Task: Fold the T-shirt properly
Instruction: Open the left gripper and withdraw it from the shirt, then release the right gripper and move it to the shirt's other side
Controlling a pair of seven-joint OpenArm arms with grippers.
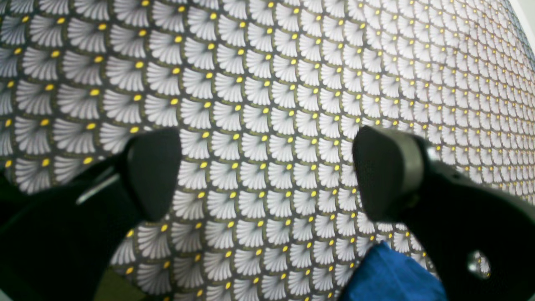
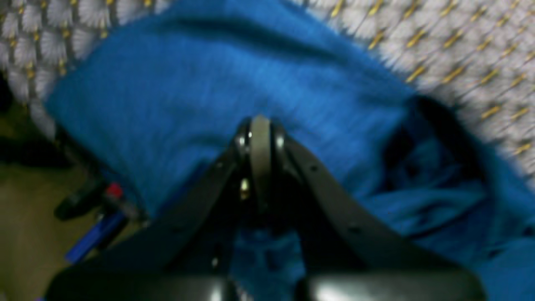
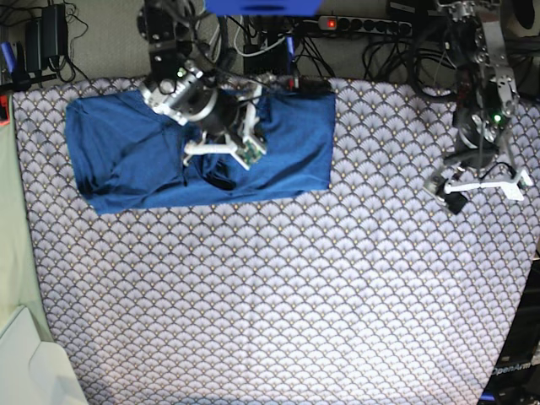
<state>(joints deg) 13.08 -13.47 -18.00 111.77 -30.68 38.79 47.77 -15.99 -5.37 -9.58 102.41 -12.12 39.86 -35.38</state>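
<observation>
Item: shirt (image 3: 135, 156), blue, plain, no print or label to be read. It lies at the far left part of the table, laid into a rough wide rectangle with creases near its middle.

Table cover (image 3: 278, 304): patterned cloth, pale fan shapes with yellow dots on a dark ground.

Right claw (image 2: 260, 138): clenched, fingers pressed together, tips in the air above the blue fabric; whether cloth is pinched between them cannot be told, as the wrist view is blurred. Its arm hangs over the shirt's middle and hides part of it.

Left claw (image 1: 267, 175): released, fingers spread wide, nothing between them, over bare cloth well apart from the shirt's main body. A blue corner shows at the bottom edge of its wrist view.

Behind the table: power strip (image 3: 367, 25) with a red light, tangled cables (image 3: 253, 42). Faint writing at the lower right corner, not clearly readable.
</observation>
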